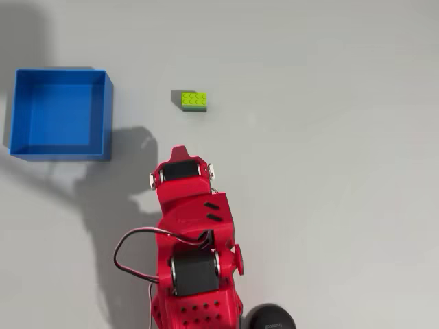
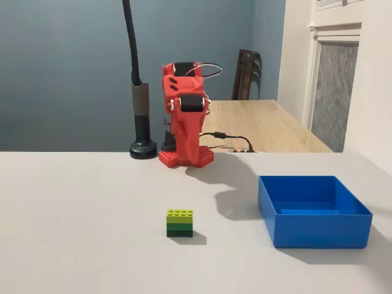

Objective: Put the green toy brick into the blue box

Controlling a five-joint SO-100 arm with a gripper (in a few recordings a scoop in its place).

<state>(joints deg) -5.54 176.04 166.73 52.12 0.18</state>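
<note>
Grey table (image 1: 329, 205): blue box (image 1: 60, 113) empty, green toy brick (image 1: 194, 101) apart; claw (image 1: 180, 152) state unclear.

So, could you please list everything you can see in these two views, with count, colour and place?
green toy brick: one, lime-green top with darker sides, on the table in front of the arm and to one side of the box, apart from both.
blue box: one, bright blue, open-topped, nothing inside, left in the overhead view, right in the fixed view.
table: one, light grey, under everything.
black stand: one, round base and curved neck, beside the arm's base.
wooden table: one, light brown, behind the grey one.
chair: one, dark, at the far wall.
arm: one, red, folded; fingers tucked, state unclear.
</note>
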